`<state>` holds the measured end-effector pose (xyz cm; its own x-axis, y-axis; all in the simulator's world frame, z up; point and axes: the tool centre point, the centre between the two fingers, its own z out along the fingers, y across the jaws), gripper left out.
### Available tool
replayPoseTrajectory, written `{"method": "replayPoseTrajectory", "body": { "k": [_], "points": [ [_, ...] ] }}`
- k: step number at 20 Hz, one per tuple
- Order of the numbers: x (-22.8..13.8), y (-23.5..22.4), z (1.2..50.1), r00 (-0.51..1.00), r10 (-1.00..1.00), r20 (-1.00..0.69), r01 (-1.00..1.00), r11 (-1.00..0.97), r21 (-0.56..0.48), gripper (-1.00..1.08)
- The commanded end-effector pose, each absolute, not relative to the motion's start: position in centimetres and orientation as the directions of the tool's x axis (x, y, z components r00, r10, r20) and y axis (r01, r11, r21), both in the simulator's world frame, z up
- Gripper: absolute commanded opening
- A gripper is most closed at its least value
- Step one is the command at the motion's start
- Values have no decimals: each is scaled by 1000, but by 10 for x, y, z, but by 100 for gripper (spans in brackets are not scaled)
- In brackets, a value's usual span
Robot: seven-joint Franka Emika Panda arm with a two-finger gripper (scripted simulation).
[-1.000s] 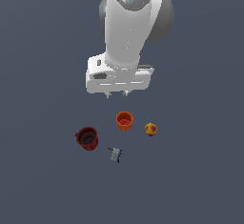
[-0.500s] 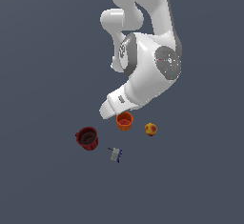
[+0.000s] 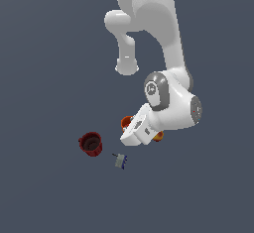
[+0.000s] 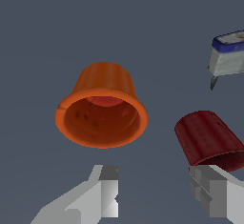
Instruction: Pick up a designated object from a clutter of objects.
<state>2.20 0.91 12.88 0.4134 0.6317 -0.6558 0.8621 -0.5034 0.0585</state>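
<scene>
The designated object, a bright orange tapered cup (image 4: 101, 106), stands with its mouth towards the wrist camera. My gripper (image 4: 157, 189) is open and empty, and its two grey fingertips (image 4: 105, 189) are apart from the cup. In the exterior view about half of the orange cup (image 3: 126, 123) shows beside the white hand (image 3: 137, 132), which hangs low over the clutter. A dark red cup (image 4: 208, 137) sits beside the orange one, close to one fingertip.
The dark red cup (image 3: 91, 143) lies towards the exterior view's left of the hand. A small grey-blue flat piece (image 3: 119, 160) (image 4: 228, 56) lies in front of it. A bit of the yellow-red ball (image 3: 158, 137) peeks out beside the hand.
The arm has swung over and dropped low. The hand now sits beside the orange cup and covers about half of it in the exterior view. The objects have not moved.
</scene>
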Motion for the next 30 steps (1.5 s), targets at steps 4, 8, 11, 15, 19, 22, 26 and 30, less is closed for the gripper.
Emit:
{"method": "replayPoseTrajectory", "body": {
  "k": [4,8,11,15,19,22,26,30],
  "points": [
    [25,13,103,257,632,-731,924,-381,-5,28],
    [26,16,93,191,625,-757,943,-331,-36,28],
    [27,16,89,165,620,-767,949,-312,-48,28],
    [26,16,88,167,621,-766,948,-314,-47,28],
    [23,9,82,165,621,-767,949,-312,-49,28],
    [20,0,73,162,621,-767,950,-309,-50,28],
    [18,-5,69,160,621,-768,950,-308,-52,28],
    [18,-5,69,160,621,-768,950,-308,-52,-100]
  ]
}}
